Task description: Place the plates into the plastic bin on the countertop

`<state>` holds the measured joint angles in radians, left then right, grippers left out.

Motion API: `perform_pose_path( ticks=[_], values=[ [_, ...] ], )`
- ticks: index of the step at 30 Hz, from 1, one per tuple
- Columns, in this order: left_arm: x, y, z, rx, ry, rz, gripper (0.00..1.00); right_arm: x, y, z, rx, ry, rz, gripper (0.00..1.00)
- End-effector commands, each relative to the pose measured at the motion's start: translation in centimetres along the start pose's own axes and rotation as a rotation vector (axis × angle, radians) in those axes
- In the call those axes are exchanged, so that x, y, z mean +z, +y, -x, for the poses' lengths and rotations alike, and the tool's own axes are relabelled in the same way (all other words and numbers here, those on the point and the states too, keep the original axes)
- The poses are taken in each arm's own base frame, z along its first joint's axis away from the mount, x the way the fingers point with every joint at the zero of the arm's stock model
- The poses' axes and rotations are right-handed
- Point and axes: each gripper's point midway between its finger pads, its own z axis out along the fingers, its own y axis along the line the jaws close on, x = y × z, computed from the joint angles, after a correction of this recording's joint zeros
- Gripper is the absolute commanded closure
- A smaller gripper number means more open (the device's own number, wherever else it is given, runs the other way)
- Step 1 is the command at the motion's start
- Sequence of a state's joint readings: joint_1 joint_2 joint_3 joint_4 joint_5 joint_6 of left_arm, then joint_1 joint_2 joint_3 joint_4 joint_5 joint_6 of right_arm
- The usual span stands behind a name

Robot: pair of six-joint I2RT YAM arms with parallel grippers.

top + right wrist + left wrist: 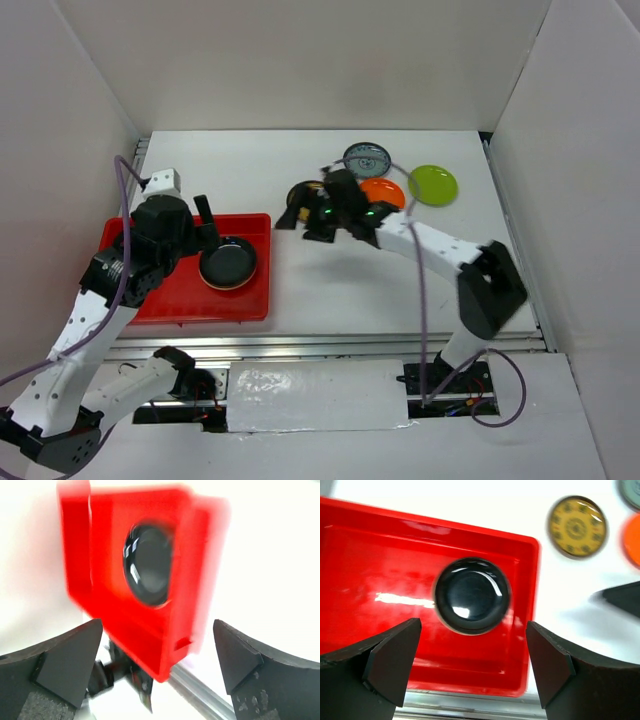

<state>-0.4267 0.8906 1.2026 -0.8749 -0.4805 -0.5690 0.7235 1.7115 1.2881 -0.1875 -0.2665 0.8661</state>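
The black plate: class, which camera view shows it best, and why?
The left wrist view: the black plate lies whole, centred and sharp in the red bin. The top external view shows it only small. The right wrist view shows it smeared by blur.

My two arms — white links, black joints, purple cables, green lights at my right wrist, black wedge-shaped fingers

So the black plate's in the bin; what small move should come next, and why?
Probably the left gripper should move toward the brown-yellow plate. Its jaws stand open and empty, and that plate lies on the countertop right beside the bin in the top view. The black plate already rests in the red bin, with the left gripper open above it.
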Motion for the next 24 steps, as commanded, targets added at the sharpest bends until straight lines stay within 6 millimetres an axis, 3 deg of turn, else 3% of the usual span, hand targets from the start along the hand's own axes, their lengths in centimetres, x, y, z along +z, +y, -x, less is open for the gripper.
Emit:
perform_pose_path(
  ticks=[1,2,3,4,5,6,7,8,10,11,12,13,15,16,18,21,23,24],
  values=[
    [0.4,-4.1,1.6,0.001,-0.008,-0.179,0.01,-8.4,-2.5,6.3,0.063,-0.306,-0.054,0.0],
    [0.5,-5.7,2.2,-0.011,-0.023,-0.243,0.01,-9.7,-6.8,6.4,0.111,-0.349,-0.147,0.0],
    [0.6,-7.6,1.8,-0.016,0.008,-0.331,0.01,-11.2,-8.3,6.6,0.134,-0.387,-0.184,0.0],
    [1.7,-9.0,1.0,-0.011,0.048,-0.367,0.01,-14.5,-8.8,6.7,0.154,-0.449,-0.197,0.0],
    [2.0,-11.0,1.9,-0.045,0.03,-0.438,0.01,-16.5,-12.4,7.1,0.207,-0.521,-0.293,0.0],
    [2.0,-13.0,1.4,-0.054,0.072,-0.528,0.01,-18.3,-13.4,7.2,0.227,-0.564,-0.327,0.0],
    [3.4,-15.0,0.2,-0.055,0.125,-0.56,0.01,-21.4,-13.5,6.9,0.231,-0.628,-0.335,0.0],
    [4.2,-18.7,-0.3,-0.071,0.161,-0.646,0.01,-24.4,-14.5,6.8,0.236,-0.703,-0.363,0.0],
    [5.9,-21.5,-0.2,-0.084,0.188,-0.681,0.01,-26.9,-14.5,6.9,0.214,-0.764,-0.362,0.0],
    [5.9,-24.0,-1.1,-0.067,0.221,-0.714,0.01,-28.1,-14.8,6.5,0.212,-0.767,-0.384,0.0],
    [6.8,-25.5,-1.7,-0.049,0.247,-0.717,0.01,-29.0,-14.6,6.4,0.204,-0.775,-0.383,0.0],
    [8.3,-28.5,-2.3,-0.027,0.276,-0.722,0.01,-30.8,-15.1,6.6,0.192,-0.814,-0.41,0.0],
    [9.4,-31.1,-1.6,-0.042,0.278,-0.722,0.01,-32.1,-15.4,6.1,0.186,-0.819,-0.435,0.0],
    [11.9,-32.0,-3.9,-0.036,0.327,-0.68,0.01,-33.1,-16.3,6.1,0.192,-0.831,-0.462,0.0],
    [14.2,-33.2,-5.2,-0.094,0.371,-0.633,0.01,-32.9,-16.3,5.7,0.177,-0.802,-0.433,0.0],
    [16.0,-34.2,-7.5,-0.175,0.424,-0.607,0.01,-32.3,-16.5,5.2,0.187,-0.788,-0.382,0.0],
    [16.1,-36.5,-7.2,-0.233,0.412,-0.68,0.01,-31.2,-16.4,4.9,0.185,-0.764,-0.33,0.0],
    [17.2,-37.6,-7.6,-0.244,0.421,-0.697,0.01,-30.8,-16.5,4.7,0.198,-0.751,-0.315,0.0]
  ],
)
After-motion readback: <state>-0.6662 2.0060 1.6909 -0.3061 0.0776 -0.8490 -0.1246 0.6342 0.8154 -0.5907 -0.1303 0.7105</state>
